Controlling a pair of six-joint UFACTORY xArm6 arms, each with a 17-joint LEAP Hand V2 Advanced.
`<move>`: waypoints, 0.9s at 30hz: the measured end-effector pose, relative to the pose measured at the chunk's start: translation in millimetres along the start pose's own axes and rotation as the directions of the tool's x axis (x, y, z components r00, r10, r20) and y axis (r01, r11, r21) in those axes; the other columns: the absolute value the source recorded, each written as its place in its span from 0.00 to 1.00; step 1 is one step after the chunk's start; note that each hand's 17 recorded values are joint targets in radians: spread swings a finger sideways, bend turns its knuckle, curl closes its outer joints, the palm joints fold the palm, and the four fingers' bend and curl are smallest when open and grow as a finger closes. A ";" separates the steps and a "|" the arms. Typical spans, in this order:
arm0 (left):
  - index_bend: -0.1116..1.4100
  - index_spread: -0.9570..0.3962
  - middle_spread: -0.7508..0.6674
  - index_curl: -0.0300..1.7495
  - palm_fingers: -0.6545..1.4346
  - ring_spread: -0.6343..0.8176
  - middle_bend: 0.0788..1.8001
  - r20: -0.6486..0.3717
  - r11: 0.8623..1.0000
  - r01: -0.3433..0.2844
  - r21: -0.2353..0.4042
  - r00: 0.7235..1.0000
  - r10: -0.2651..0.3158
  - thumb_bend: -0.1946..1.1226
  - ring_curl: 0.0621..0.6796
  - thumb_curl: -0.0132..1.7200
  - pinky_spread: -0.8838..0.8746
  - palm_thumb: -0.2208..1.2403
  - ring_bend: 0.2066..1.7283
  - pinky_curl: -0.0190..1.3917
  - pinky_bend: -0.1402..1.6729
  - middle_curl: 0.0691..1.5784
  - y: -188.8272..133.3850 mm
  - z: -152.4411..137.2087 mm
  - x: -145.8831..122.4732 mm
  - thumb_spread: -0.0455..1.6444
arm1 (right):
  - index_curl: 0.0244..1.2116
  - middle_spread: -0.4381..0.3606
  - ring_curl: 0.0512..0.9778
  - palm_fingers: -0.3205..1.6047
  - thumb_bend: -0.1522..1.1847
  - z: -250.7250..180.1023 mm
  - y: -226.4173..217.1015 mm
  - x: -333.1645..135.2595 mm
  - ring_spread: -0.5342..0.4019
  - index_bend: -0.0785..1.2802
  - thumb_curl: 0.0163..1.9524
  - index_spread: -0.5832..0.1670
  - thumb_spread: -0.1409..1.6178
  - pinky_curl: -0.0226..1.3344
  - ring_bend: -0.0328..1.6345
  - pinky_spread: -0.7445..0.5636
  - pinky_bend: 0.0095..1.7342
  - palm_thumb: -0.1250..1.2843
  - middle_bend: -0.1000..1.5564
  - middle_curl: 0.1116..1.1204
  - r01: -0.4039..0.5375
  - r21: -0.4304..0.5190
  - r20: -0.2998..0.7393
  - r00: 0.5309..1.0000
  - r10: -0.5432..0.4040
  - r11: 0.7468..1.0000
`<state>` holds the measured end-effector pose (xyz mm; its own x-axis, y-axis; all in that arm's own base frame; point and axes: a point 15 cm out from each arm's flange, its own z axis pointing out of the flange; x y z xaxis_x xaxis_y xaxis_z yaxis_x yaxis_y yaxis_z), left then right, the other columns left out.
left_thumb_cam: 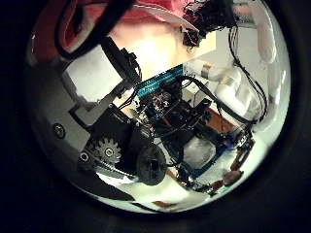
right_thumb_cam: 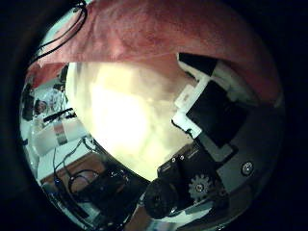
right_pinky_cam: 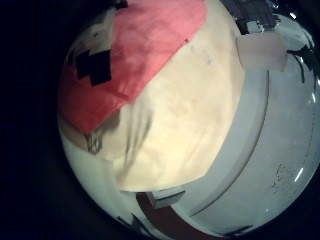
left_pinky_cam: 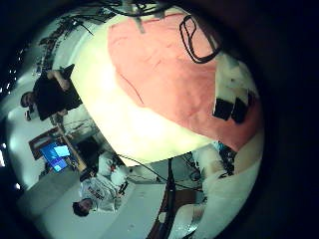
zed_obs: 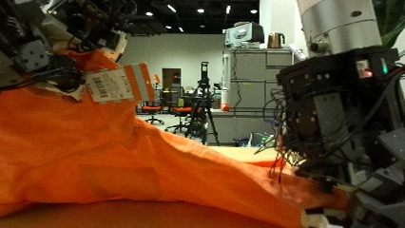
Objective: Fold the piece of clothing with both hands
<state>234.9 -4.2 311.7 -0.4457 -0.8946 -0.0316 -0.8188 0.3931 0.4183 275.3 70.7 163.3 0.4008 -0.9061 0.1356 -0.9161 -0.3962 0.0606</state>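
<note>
An orange garment (zed_obs: pixel 114 152) hangs in a broad sheet from my left hand (zed_obs: pixel 45 43), which is raised high with its fingers curled into the top of the cloth. A white tag (zed_obs: pixel 111 84) dangles beside that hand. The cloth slopes down to my right hand (zed_obs: pixel 336 133), which is low by the table, its fingers (zed_obs: pixel 361 204) pinching the garment's lower edge. The right thumb side palm view shows the cloth (right_thumb_cam: pixel 164 43) under a finger (right_thumb_cam: pixel 207 101).
A grey cabinet (zed_obs: pixel 247 85) and a tripod (zed_obs: pixel 202 100) stand behind the table. The table's edge (right_pinky_cam: pixel 235 130) runs close to the right hand. Part of the garment still lies on the table (zed_obs: pixel 140 217) in front.
</note>
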 end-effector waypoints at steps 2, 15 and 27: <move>0.17 0.39 0.12 0.90 0.82 0.11 0.47 -0.001 1.000 -0.004 -0.006 1.000 0.004 0.14 0.71 0.41 0.12 0.74 0.72 0.40 0.73 0.66 0.7 -0.9 0.3 0.62 | 0.78 0.30 0.76 0.73 0.16 -5.4 3.6 1.1 0.28 0.73 0.25 0.25 0.78 0.66 0.78 0.33 0.67 0.79 0.75 0.80 -0.002 -0.003 -0.001 1.000 0.002 1.000; 0.17 0.41 0.12 0.91 0.82 0.11 0.47 -0.015 0.998 -0.021 -0.052 1.000 0.020 0.14 0.71 0.41 0.12 0.74 0.72 0.40 0.73 0.66 11.0 -46.9 -10.0 0.62 | 0.80 0.34 0.79 0.73 0.15 -108.8 -1.3 21.0 0.31 0.75 0.26 0.33 0.84 0.74 0.78 0.36 0.66 0.81 0.79 0.76 -0.032 0.056 -0.008 0.999 0.032 0.998; 0.17 0.43 0.12 0.91 0.82 0.11 0.47 0.015 0.999 0.026 -0.043 1.000 -0.025 0.14 0.71 0.41 0.12 0.74 0.72 0.40 0.73 0.66 -65.5 -74.3 -56.4 0.62 | 0.80 0.35 0.81 0.71 0.12 -131.2 -90.7 54.0 0.31 0.76 0.27 0.35 0.85 0.78 0.79 0.37 0.64 0.83 0.80 0.74 -0.092 0.014 -0.007 0.996 0.092 0.996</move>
<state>340.5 4.7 353.4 -0.4301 -0.9011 -0.0554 -0.8137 0.3603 0.4562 380.2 77.2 294.8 0.3151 -0.9376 0.1470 -0.9490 -0.3136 0.0343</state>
